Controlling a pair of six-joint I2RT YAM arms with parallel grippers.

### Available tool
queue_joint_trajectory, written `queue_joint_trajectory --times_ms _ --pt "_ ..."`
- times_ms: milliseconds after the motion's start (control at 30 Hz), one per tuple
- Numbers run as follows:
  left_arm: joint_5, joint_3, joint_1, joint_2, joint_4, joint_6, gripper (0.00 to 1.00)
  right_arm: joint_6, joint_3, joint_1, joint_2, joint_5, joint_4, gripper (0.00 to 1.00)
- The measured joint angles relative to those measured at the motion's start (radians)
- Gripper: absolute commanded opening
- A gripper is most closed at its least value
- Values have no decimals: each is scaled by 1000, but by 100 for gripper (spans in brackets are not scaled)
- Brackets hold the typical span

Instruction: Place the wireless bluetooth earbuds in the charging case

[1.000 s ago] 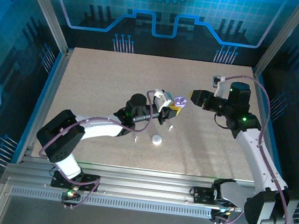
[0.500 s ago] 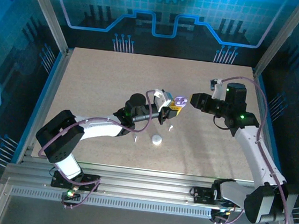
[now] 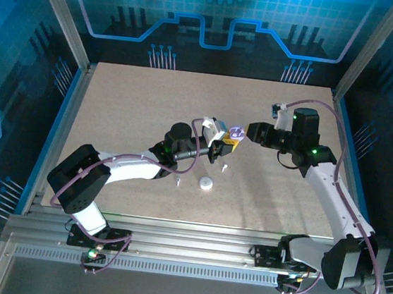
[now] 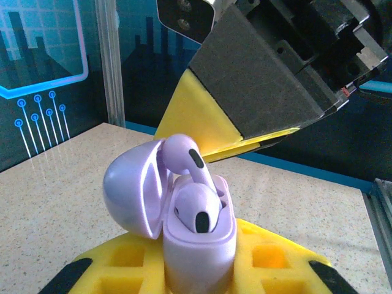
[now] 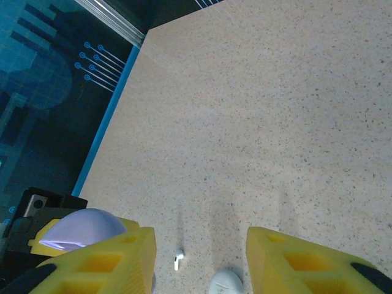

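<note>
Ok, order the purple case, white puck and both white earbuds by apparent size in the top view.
Purple case and white puck: about alike, unranked.
Then right white earbud and left white earbud: tiny, alike.

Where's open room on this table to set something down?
Free: the far half of the table up to its far edge, and the near right stretch beside the white puck. Crowded: the centre, where left claw and right claw meet at the charging case.

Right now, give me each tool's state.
Left tool: closed on the purple charging case.
Right tool: open, holding nothing.
</note>
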Motion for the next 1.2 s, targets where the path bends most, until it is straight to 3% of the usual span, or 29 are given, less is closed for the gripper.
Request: queue_joint_trajectory --times_ms 467,800,1200 --pt "0 -5 0 -10 0 0 15 -17 -16 0 -59 37 -2 45" --pt "1 -5 0 -13 0 0 15 -17 -14 0 -20 37 -1 46" --pt "1 -5 0 -13 0 0 15 -45 -14 10 -26 -20 31 45"
